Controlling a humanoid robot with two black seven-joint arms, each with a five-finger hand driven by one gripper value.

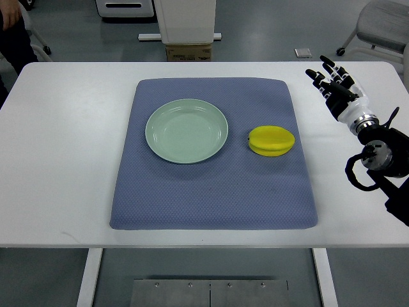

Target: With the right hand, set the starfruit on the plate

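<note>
A white table [57, 160] filled most of the frame, seen from steeply above. At the upper left corner of the frame, a person's dark sleeve and part of a hand [11, 19] showed beyond the table's far edge. A blue-grey cloth mat [211, 198] lay across the middle of the table. On the mat's upper left part sat a round, pale green plate [186, 131] with nothing on it. Just right of the plate, apart from it and still on the mat, lay the yellow starfruit [271, 140], resting on its side near the mat's right edge.

Further right, past the mat's edge, the right hand [337, 86] hovered over bare table in the upper right of the frame. Its black and white fingers [327, 64] were spread apart and pointed toward the upper left, holding nothing. The wrist angled down and to the right into a black forearm with a looped cable [361, 176], which ran off the right edge of the frame. The hand was well apart from the starfruit. Beyond the table's far side, a cardboard box [188, 51] and a white stand base stood at the top centre, and a grey chair [383, 29] at the upper right corner.
</note>
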